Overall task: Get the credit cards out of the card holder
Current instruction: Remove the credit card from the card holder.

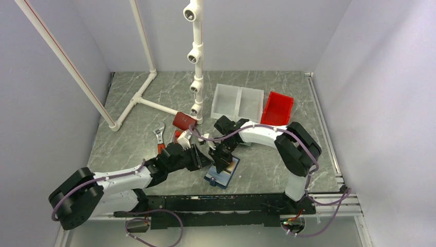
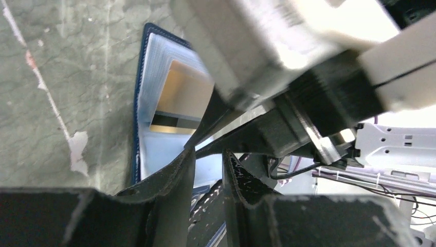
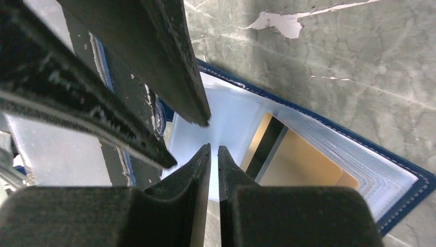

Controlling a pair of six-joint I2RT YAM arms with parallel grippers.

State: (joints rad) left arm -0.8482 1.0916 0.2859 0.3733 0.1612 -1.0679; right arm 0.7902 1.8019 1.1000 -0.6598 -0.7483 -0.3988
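Card holder (image 1: pixel 225 176): lies open on the table (image 1: pixel 267 170) near the front edge, light-blue inside facing up.
Credit card (image 3: pixel 303 164): orange-tan with a black stripe, tucked in a clear pocket.
Right gripper (image 3: pixel 214 150): tips over the holder's inside, just beside the card. The fingers almost meet, and whether they pinch a leaf cannot be told.
Left gripper (image 2: pixel 208 157): narrowly parted with nothing seen between the fingers, at the holder's left side.

The left arm (image 1: pixel 121 180) lies low and reaches toward the card holder (image 1: pixel 226 177) from its left. The left claw (image 2: pixel 209 154) is at that edge, fingers narrowly parted. The right arm (image 1: pixel 288 141) arches over. The right claw (image 3: pixel 214 152) points down onto the card holder, fingers nearly together.
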